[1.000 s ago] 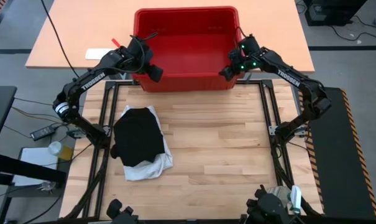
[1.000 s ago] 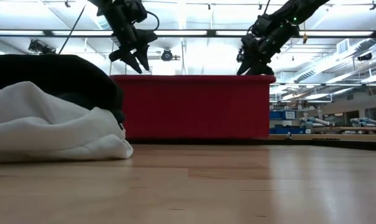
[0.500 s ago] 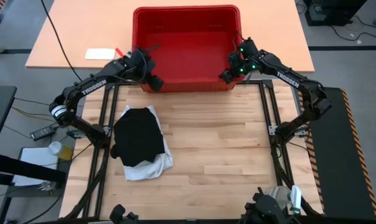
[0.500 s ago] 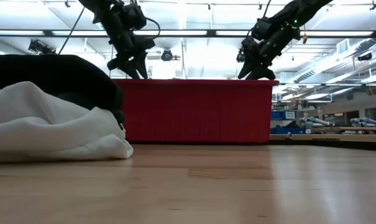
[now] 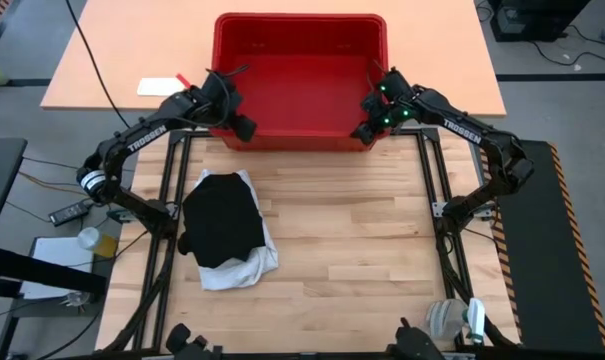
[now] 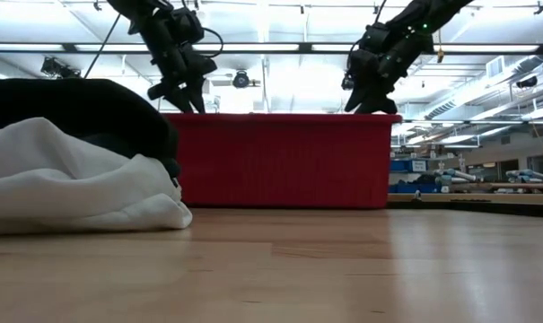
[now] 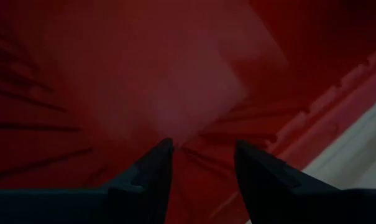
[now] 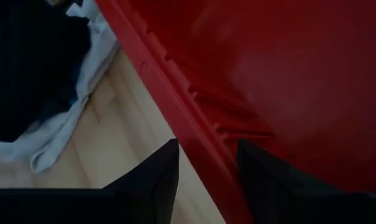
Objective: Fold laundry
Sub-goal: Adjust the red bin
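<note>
Your two arms reach over the near rim of the red crate [image 5: 300, 60] at the table's far edge. Your left gripper [image 5: 244, 128] hangs at the crate's near left corner, elbow bent back over the table's left side; its fingers [image 7: 151, 171] are closed on the rim. Your right gripper [image 5: 363, 131] straddles the near right rim, fingers [image 8: 160, 168] on either side of the plastic lip, clamping it. The laundry sits well apart on the wooden table [image 5: 362, 240]: a black garment [image 5: 222, 220] heaped atop a white shirt [image 5: 244, 268].
</note>
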